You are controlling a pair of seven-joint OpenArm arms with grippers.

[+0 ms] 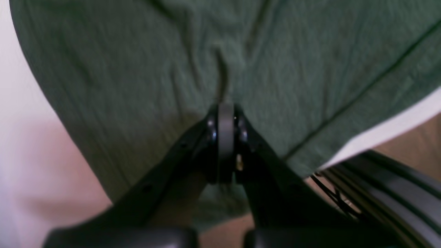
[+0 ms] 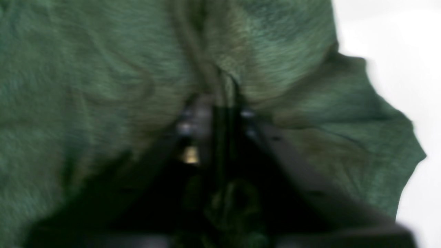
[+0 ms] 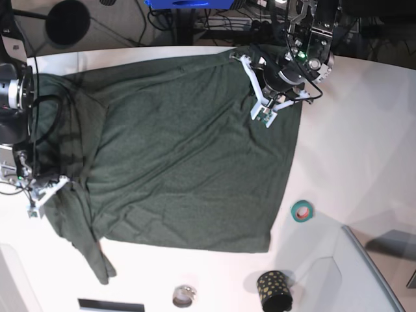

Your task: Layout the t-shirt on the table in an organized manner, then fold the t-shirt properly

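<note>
The dark green t-shirt [image 3: 182,149] lies spread over the white table [image 3: 364,143], mostly flat. Its left side is bunched, and a sleeve trails toward the front edge. My left gripper [image 3: 265,117] is at the shirt's far right corner. In the left wrist view its jaws [image 1: 225,113] are shut, with a pinched crease of t-shirt [image 1: 137,51] rising from the tips. My right gripper [image 3: 36,205] is at the shirt's left edge. The right wrist view is blurred; there the jaws [image 2: 224,100] stand close together and t-shirt [image 2: 86,86] gathers at them.
A teal tape roll [image 3: 301,210] lies right of the shirt. A black dotted cup [image 3: 273,290] and a small metal ring [image 3: 184,296] sit near the front edge. A grey bin corner [image 3: 370,273] is at the front right. Cables hang by the left arm.
</note>
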